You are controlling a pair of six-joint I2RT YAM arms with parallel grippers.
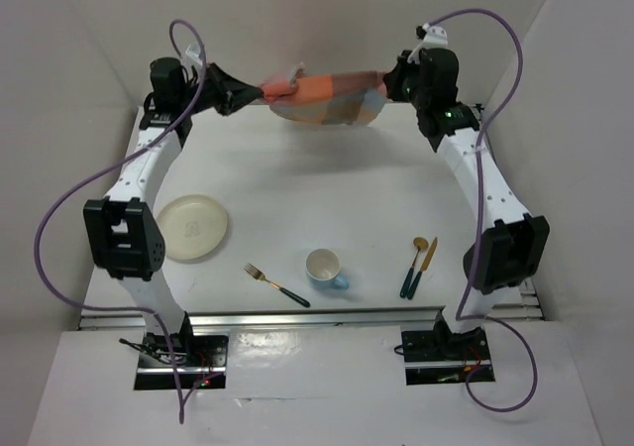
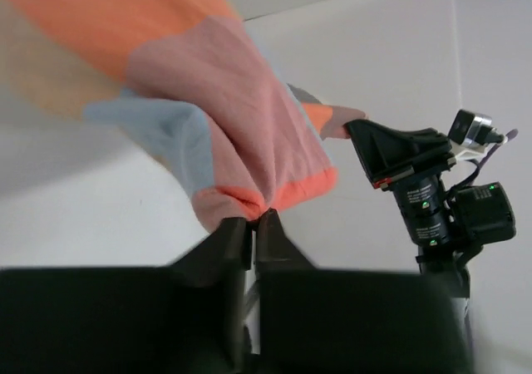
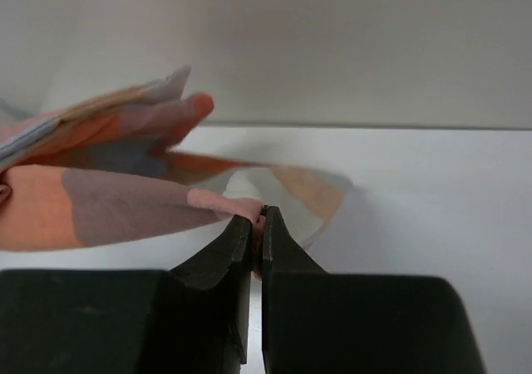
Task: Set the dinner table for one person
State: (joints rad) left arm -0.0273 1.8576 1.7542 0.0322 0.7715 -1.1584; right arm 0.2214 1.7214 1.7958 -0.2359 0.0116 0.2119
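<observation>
Cloth (image 1: 322, 97) is what you have in hand: soft, light and floppy, so it sags in the middle and is best held by its edges, as it is now. Your left gripper (image 2: 253, 218) is clamped on one bunched corner and your right gripper (image 3: 257, 218) pinches the opposite edge. Together they hold it in the air, far behind the mug (image 1: 325, 268).

Under everything lies the dinner table (image 1: 337, 188), hard, flat and smooth. Judge it rigid, with nothing to grasp, and likely to let the cloth slide once it lands.

Look into the mug: it shows only a white inside and appears empty. Left of the mug sits the plate (image 1: 191, 228), bare, with the fork (image 1: 276, 284) between the two, just beside the mug. Right of the mug lie the spoon (image 1: 413, 264) and knife (image 1: 426, 263), side by side.
</observation>
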